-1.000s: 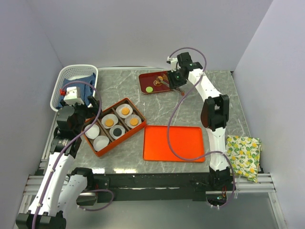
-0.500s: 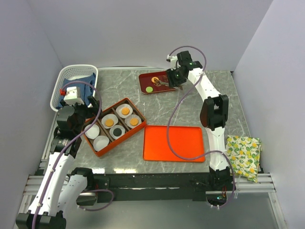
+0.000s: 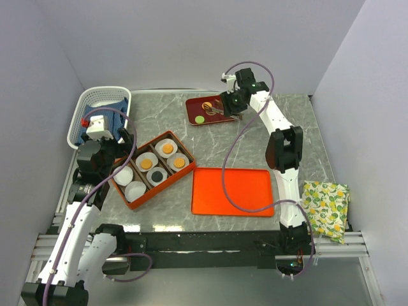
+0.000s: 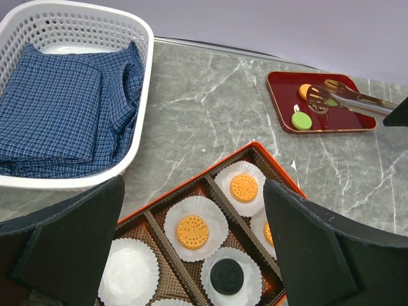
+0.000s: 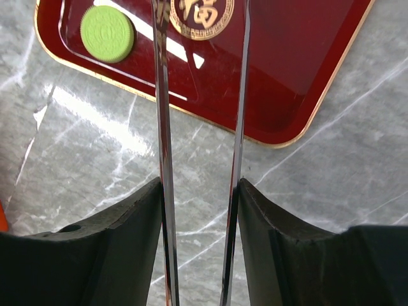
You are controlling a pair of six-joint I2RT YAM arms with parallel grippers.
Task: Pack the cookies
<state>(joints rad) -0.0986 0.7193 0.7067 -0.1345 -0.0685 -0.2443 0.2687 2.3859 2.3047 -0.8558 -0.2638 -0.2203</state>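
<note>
The green cookie [image 5: 107, 33], a round disc with no long axis, lies flat in the dark red tray [image 5: 306, 70], just left of the tongs [image 5: 162, 127]. We see one orange cookie [image 4: 305, 91] beside the tong tips. The tongs run lengthwise away from the right fingers [image 5: 121, 242], which are clamped on them. Three orange cookies [image 4: 244, 187] and a black cookie [image 4: 227, 277] sit in the box [image 4: 185, 185], below the left fingers [image 4: 64, 236], which are spread wide.
</note>
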